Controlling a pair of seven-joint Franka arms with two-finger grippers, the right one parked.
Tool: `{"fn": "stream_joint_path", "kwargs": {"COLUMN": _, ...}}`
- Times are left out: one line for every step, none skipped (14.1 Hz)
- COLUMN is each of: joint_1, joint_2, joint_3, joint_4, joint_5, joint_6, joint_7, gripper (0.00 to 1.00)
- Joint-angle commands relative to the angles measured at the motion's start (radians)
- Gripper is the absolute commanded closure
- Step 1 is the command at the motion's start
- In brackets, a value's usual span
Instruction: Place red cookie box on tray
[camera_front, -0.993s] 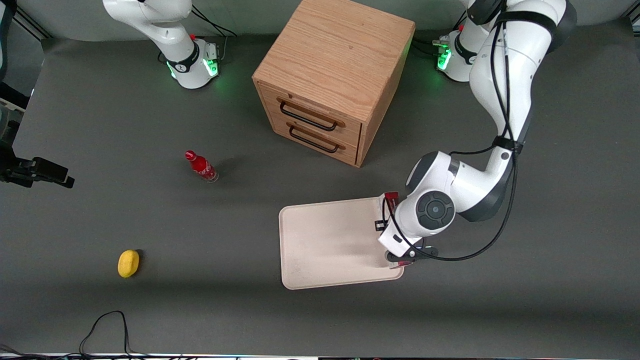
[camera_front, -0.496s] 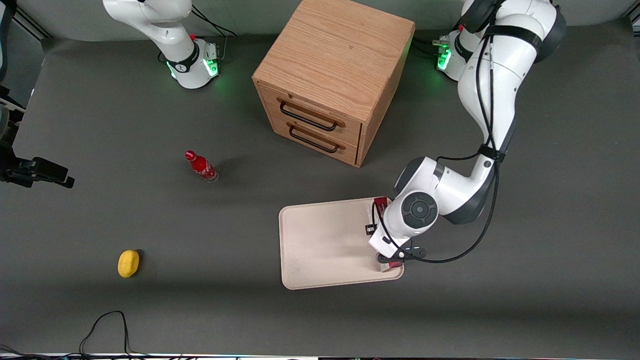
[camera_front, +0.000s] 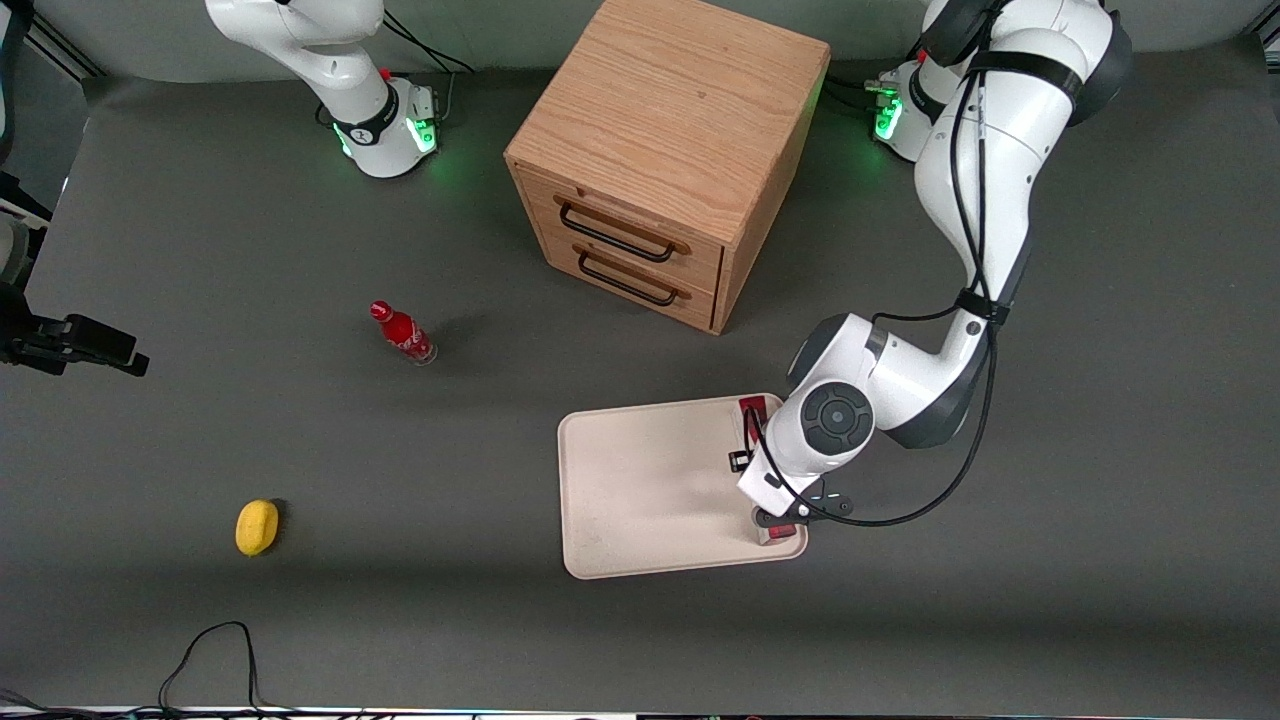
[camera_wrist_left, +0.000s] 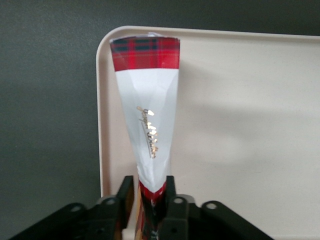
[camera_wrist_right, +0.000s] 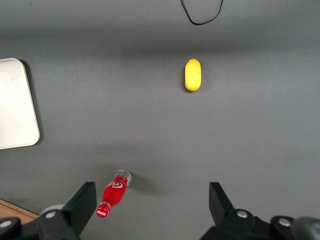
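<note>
- Far toward the parked arm's end from the flat cream-white rectangular tray: small yellow oval object, lying on the dark grey table
- Nearer the tray, same direction: small red bottle, standing apart on the table
- Farther from the front camera than the tray: wooden two-drawer cabinet, well clear of the rim
- On the tray's edge toward the working arm: thin flat red cookie box with pale printed panel, stood on its narrow side, long axis running along that short rim, just inside it
- Directly over the tray's working-arm edge: left arm's black two-finger gripper, pinched closed on the middle of the box, fingers flat against both broad faces
- Judged: box over or resting on the tray, only just within the rim; coming move turning on release straight down, or a nudge toward the tray's middle, with risk of the edge-standing carton toppling outward over the rim
</note>
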Motion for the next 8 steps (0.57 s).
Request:
{"fn": "stream_joint_path", "kwargs": {"joint_1": -0.006, "joint_2": -0.015, "joint_3": 0.006, "joint_4": -0.005, "joint_5": 0.019, "joint_6": 0.001, "joint_7": -0.028, "gripper": 0.00}}
{"fn": "stream_joint_path", "kwargs": {"joint_1": -0.004, "joint_2": -0.020, "joint_3": 0.006, "joint_4": -0.005, "joint_5": 0.019, "joint_6": -0.007, "joint_7": -0.028, "gripper": 0.00}}
{"fn": "stream_joint_path", "kwargs": {"joint_1": -0.002, "joint_2": -0.020, "joint_3": 0.006, "joint_4": -0.005, "joint_5": 0.019, "joint_6": -0.008, "joint_7": -0.028, "gripper": 0.00}}
{"fn": "stream_joint_path", "kwargs": {"joint_1": 0.001, "joint_2": -0.032, "joint_3": 0.006, "joint_4": -0.015, "joint_5": 0.021, "joint_6": -0.021, "joint_7": -0.027, "gripper": 0.00}}
{"fn": "stream_joint_path", "kwargs": {"joint_1": 0.008, "joint_2": -0.068, "joint_3": 0.006, "joint_4": -0.055, "joint_5": 0.021, "joint_6": -0.022, "joint_7": -0.027, "gripper": 0.00}}
{"fn": "stream_joint_path", "kwargs": {"joint_1": 0.014, "joint_2": -0.122, "joint_3": 0.006, "joint_4": -0.106, "joint_5": 0.021, "joint_6": -0.024, "joint_7": -0.019, "gripper": 0.00}}
{"fn": "stream_joint_path", "kwargs": {"joint_1": 0.036, "joint_2": -0.188, "joint_3": 0.006, "joint_4": -0.167, "joint_5": 0.021, "joint_6": -0.027, "joint_7": -0.008, "gripper": 0.00}}
{"fn": "stream_joint_path", "kwargs": {"joint_1": 0.060, "joint_2": -0.258, "joint_3": 0.003, "joint_4": -0.234, "joint_5": 0.019, "joint_6": -0.028, "joint_7": 0.004, "gripper": 0.00}}
